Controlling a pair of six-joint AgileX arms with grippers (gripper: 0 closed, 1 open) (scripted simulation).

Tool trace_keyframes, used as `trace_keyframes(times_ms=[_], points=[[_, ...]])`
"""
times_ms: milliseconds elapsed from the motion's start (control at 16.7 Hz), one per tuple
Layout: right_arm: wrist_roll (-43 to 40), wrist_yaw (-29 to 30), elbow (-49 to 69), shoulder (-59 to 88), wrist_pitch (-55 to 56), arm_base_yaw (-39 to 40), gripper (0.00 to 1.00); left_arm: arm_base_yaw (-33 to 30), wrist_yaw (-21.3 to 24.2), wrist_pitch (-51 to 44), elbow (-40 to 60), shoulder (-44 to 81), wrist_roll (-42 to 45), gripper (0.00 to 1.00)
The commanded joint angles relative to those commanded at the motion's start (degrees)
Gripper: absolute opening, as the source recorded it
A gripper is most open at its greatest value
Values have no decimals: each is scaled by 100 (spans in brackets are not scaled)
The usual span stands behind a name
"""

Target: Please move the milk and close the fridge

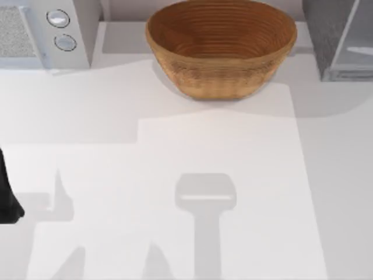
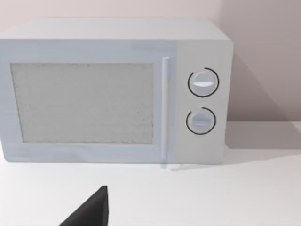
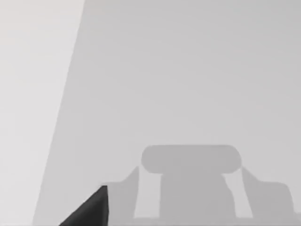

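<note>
The milk is out of view. The fridge [image 1: 335, 38] stands at the table's back right corner, its dark speckled side next to a paler door panel [image 1: 356, 49]; I cannot tell how far the door stands open. My left arm [image 1: 7, 195] is a dark shape at the table's left edge. A dark tip of my left gripper [image 2: 89, 213] juts in over the table in the left wrist view, facing the microwave and well short of it. A dark tip of my right gripper [image 3: 89, 213] hangs over bare tabletop in the right wrist view.
A large wicker basket [image 1: 220, 44] sits at the back centre. A pale microwave [image 1: 55, 32] with two round knobs and a mesh window [image 2: 82, 101] fills the back left corner. Arm shadows [image 1: 205, 198] fall on the white table [image 1: 175, 151].
</note>
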Motion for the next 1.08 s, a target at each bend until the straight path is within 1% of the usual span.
trace_keyframes(times_ms=[180, 300, 420, 600, 780, 1080], points=[[-541, -331, 275, 541, -143, -533, 100, 0, 0, 0, 0, 0, 0, 100], [-1208, -691, 582, 1208, -296, -1186, 100, 0, 0, 0, 0, 0, 0, 100], [-2115, -1129, 952, 2113, -456, -2041, 100, 0, 0, 0, 0, 0, 0, 100], [-3828, -1882, 1557, 3826, -640, -3588, 100, 0, 0, 0, 0, 0, 0, 100], [-5759, -2697, 2167, 5775, -720, -5258, 100, 0, 0, 0, 0, 0, 0, 100], [-8830, -4027, 3067, 8886, -606, -7919, 100, 0, 0, 0, 0, 0, 0, 100]])
